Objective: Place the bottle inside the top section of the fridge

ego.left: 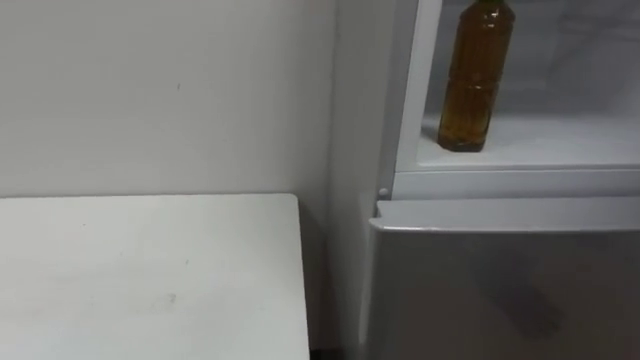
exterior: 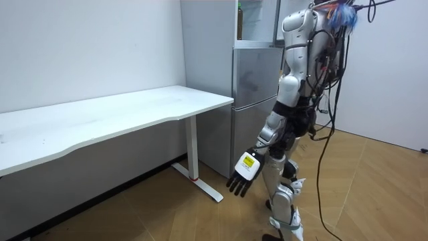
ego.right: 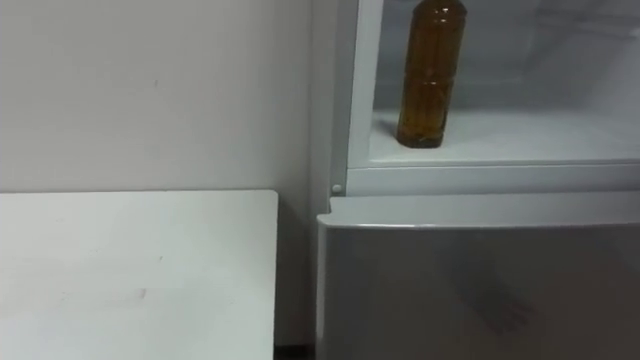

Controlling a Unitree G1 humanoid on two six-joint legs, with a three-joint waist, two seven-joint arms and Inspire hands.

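Tall amber plastic bottle [ego.left: 478, 80] stands upright inside the white upper fridge compartment [ego.left: 500, 184], and I see my left hand [exterior: 243, 174] hanging well below it, fingers relaxed open, holding nothing.

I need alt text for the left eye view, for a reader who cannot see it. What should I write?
An amber bottle stands upright on the white shelf of the open upper fridge compartment, near its left edge. Below it is the closed lower fridge door, and to the left a white table stands against a pale wall.
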